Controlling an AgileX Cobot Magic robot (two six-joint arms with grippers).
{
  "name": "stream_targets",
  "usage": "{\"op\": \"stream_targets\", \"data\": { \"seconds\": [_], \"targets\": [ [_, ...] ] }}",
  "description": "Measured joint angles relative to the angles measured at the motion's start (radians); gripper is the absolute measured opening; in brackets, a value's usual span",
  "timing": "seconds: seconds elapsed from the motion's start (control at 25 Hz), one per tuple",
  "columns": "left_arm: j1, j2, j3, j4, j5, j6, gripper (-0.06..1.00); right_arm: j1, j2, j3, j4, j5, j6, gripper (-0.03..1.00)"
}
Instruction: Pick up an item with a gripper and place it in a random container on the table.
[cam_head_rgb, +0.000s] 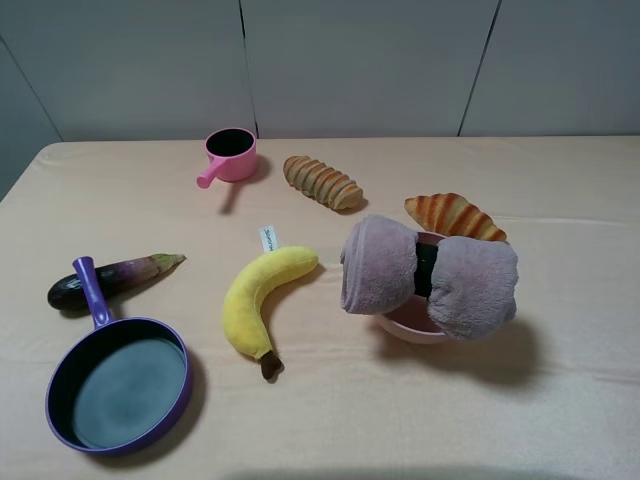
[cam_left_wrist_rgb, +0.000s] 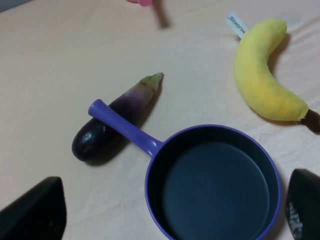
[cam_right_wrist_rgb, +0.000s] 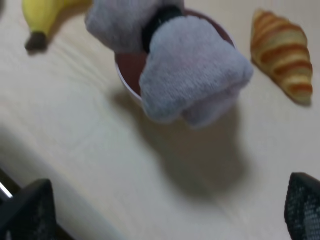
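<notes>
The mauve-pink rolled towel (cam_head_rgb: 430, 275) with its black middle band lies across the top of the pale-pink bowl (cam_head_rgb: 410, 328), both ends hanging over the rim. It also shows in the right wrist view (cam_right_wrist_rgb: 190, 70), with the bowl (cam_right_wrist_rgb: 129, 70) under it. My right gripper (cam_right_wrist_rgb: 165, 215) is open and empty, back from the bowl above the beige table (cam_head_rgb: 350, 410). My left gripper (cam_left_wrist_rgb: 167, 220) is open and empty above the purple pan. Neither gripper shows in the exterior high view.
A purple frying pan (cam_head_rgb: 120, 385) and an eggplant (cam_head_rgb: 110, 278) lie at the front left. A yellow plush banana (cam_head_rgb: 260, 295) lies left of the bowl. A croissant (cam_head_rgb: 455, 215) sits just behind the bowl. A ridged bread roll (cam_head_rgb: 322, 182) and a pink handled cup (cam_head_rgb: 230, 155) are at the back.
</notes>
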Motion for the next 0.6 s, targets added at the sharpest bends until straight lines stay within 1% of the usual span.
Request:
{"op": "stream_targets", "data": {
  "seconds": [0.16, 0.36, 0.52, 0.6],
  "targets": [
    [0.0, 0.0, 0.0, 0.0, 0.0, 0.0, 0.88, -0.001, -0.097, 0.032, 0.004, -0.027, 0.0, 0.69],
    [0.0, 0.0, 0.0, 0.0, 0.0, 0.0, 0.88, -0.001, -0.182, 0.033, 0.004, -0.03, 0.001, 0.69],
    [0.0, 0.0, 0.0, 0.0, 0.0, 0.0, 0.88, -0.004, -0.222, 0.033, -0.002, -0.032, 0.009, 0.69],
    [0.0, 0.0, 0.0, 0.0, 0.0, 0.0, 0.88, -0.02, -0.223, 0.033, -0.012, -0.032, 0.021, 0.69]
  ]
}}
